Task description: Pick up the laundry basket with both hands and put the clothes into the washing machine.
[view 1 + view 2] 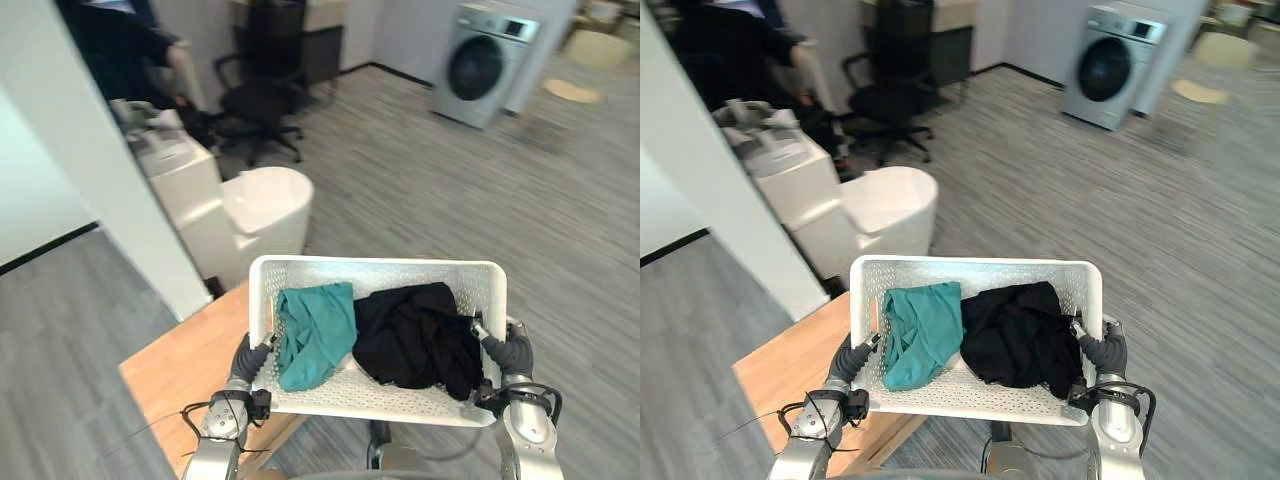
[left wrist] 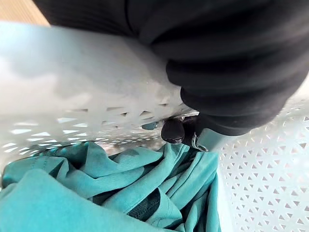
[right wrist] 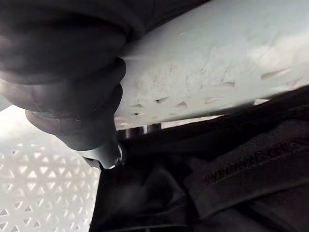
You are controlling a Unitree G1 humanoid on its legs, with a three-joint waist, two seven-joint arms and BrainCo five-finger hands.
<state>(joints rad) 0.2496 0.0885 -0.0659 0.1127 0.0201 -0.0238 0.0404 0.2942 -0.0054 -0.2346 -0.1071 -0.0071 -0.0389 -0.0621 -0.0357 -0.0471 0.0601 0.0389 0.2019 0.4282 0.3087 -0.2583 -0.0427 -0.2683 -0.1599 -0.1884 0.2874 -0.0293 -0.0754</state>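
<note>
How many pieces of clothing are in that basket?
2: a teal garment on the basket's left side and a black one on its right, touching. More may be hidden underneath.

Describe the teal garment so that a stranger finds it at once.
Find the white basket held by the left hand and right hand. Inside, the teal garment lies in the robot's left half, touching the black garment. Only it is brightly coloured.

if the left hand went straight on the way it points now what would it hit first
Most likely the teal garment, which lies just inside the laundry basket wall that the left hand grips. The exact depth is unclear.
</note>
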